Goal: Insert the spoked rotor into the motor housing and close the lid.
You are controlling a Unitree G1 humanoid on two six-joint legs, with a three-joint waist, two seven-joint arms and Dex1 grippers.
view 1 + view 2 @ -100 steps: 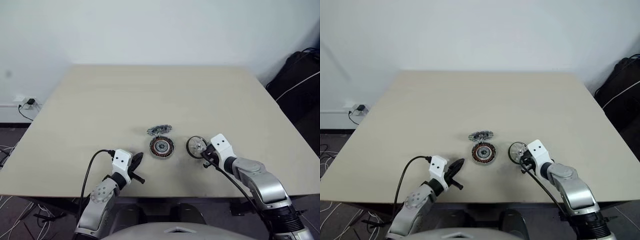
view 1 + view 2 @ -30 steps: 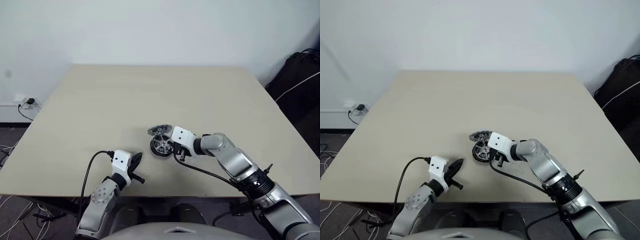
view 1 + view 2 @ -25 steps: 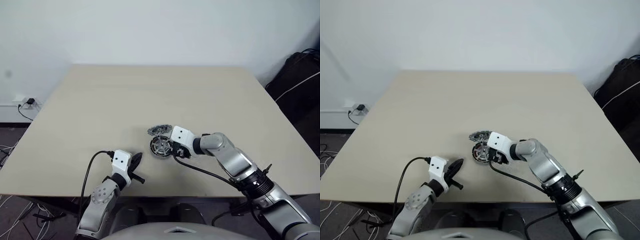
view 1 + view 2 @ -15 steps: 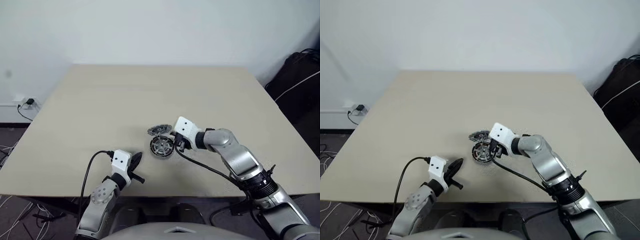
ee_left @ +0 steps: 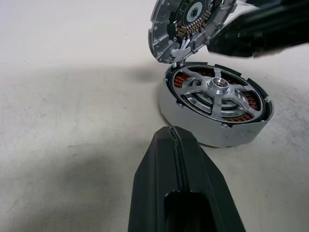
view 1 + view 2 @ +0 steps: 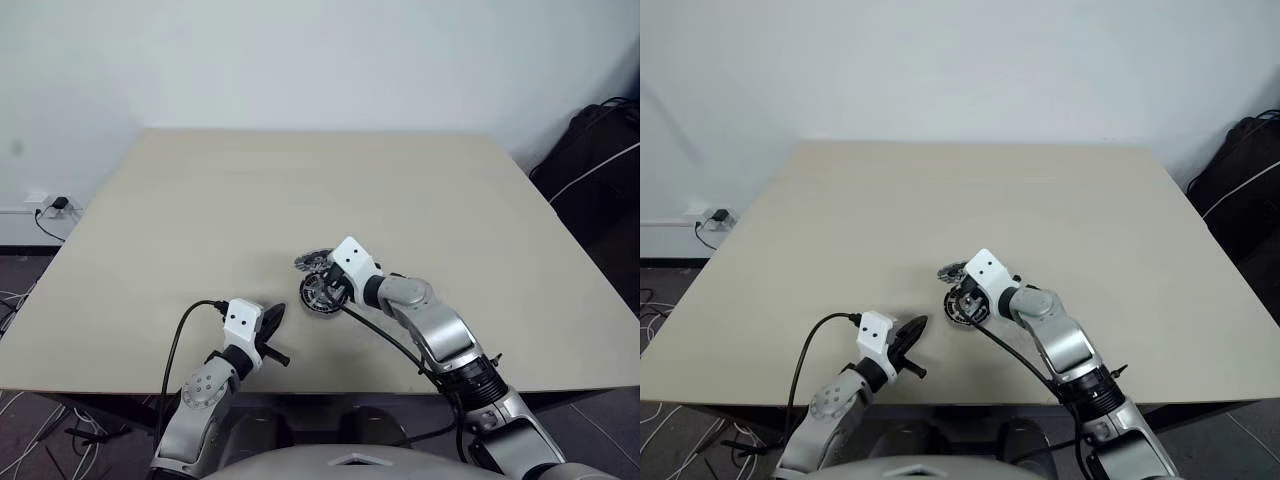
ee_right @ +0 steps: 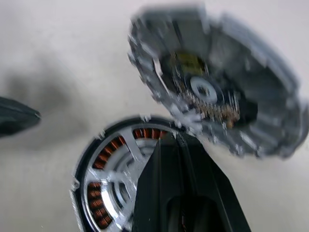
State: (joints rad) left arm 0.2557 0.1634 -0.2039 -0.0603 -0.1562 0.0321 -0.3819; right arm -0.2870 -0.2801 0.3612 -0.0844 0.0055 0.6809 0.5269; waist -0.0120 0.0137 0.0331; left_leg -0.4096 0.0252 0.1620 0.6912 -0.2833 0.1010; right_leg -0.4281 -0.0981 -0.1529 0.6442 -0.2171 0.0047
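On a beige surface point(image 6: 200, 220), the motor housing point(image 5: 216, 113) is sitting upright with the spoked rotor point(image 5: 219, 93) already lying inside it, silver spokes spreading from a small centre hub over the copper-coloured windings. The lid point(image 5: 186, 24) is standing tilted on its edge just behind the housing, its lower rim touching or nearly touching the housing's rim, its inner face with dark cut-outs turned toward the left wrist camera.

The right gripper point(image 6: 335, 287) is reaching in from the right and hanging over the housing's near-right rim, its two black fingers point(image 7: 178, 179) pressed together and gripping nothing; in its wrist view they are lying across the rotor's spokes, with the lid looming blurred just beyond. Whether the fingers are touching the rotor cannot be told.

The left gripper point(image 6: 270, 322) is resting near the front edge of the surface, to the left of the housing and apart from it, its fingers point(image 5: 181, 183) closed on nothing and pointing toward the housing. A black cable point(image 6: 185, 330) is looping back from its wrist.
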